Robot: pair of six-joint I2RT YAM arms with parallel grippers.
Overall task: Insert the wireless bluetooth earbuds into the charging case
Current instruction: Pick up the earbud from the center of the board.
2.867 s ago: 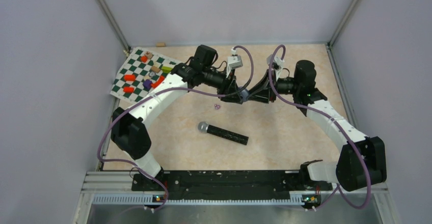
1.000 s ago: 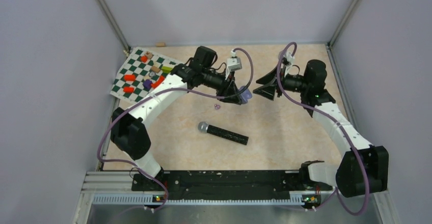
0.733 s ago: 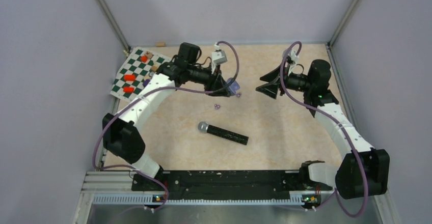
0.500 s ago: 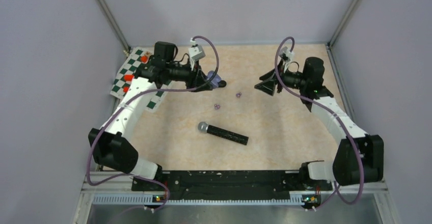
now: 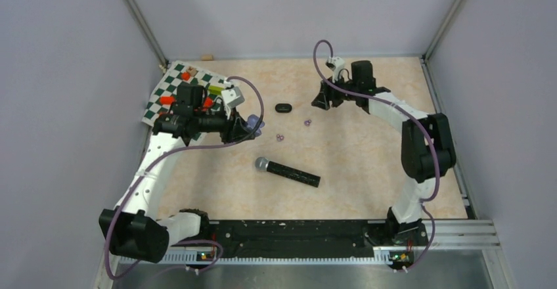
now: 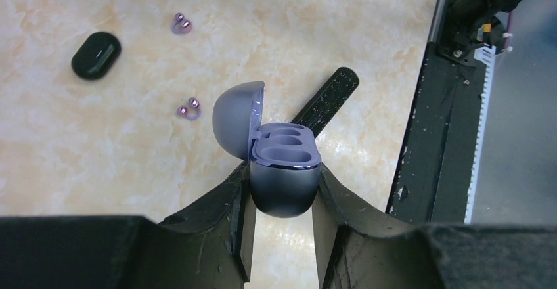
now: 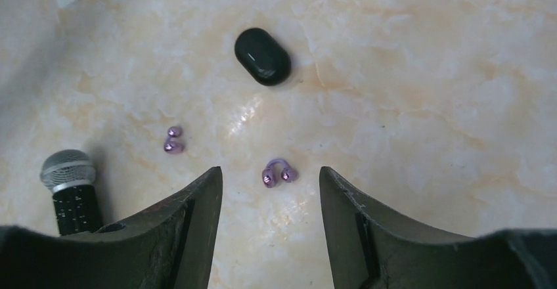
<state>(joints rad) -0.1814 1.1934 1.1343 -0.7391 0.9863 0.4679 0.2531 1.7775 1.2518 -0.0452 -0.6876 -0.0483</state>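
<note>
Table (image 5: 368, 151), marbled beige, walled on three sides, seen from the near edge; left arm (image 5: 154, 164) reaches along the left side, right arm (image 5: 420, 138) folds back toward the far centre.

Chequered mat (image 5: 172, 79), green and white, in the far left corner, carrying small coloured blocks (image 5: 167, 99); the left arm's wrist lies over its near edge.

Microphone (image 5: 287, 171), black with a grey mesh head, flat on the table near the centre and untouched by either arm.

Left gripper (image 6: 284, 171) – fingers clamped on the sides of the purple charging case (image 6: 285, 187); the lid (image 6: 236, 128) is swung open to one side and three moulded wells are exposed.

Right gripper (image 7: 269, 169) – fingers spread wide and holding nothing, aimed down at the table.

Black case (image 7: 263, 56), a closed glossy pod, lies on the table beyond the right gripper, apart from everything else.

One purple earbud (image 7: 279, 173) lies on the table, framed between the spread right fingers in the wrist view; the other purple earbud (image 7: 174, 140) lies to its side, between it and the microphone's head; both are on the bare surface, well apart from the purple charging case held at the left.
</note>
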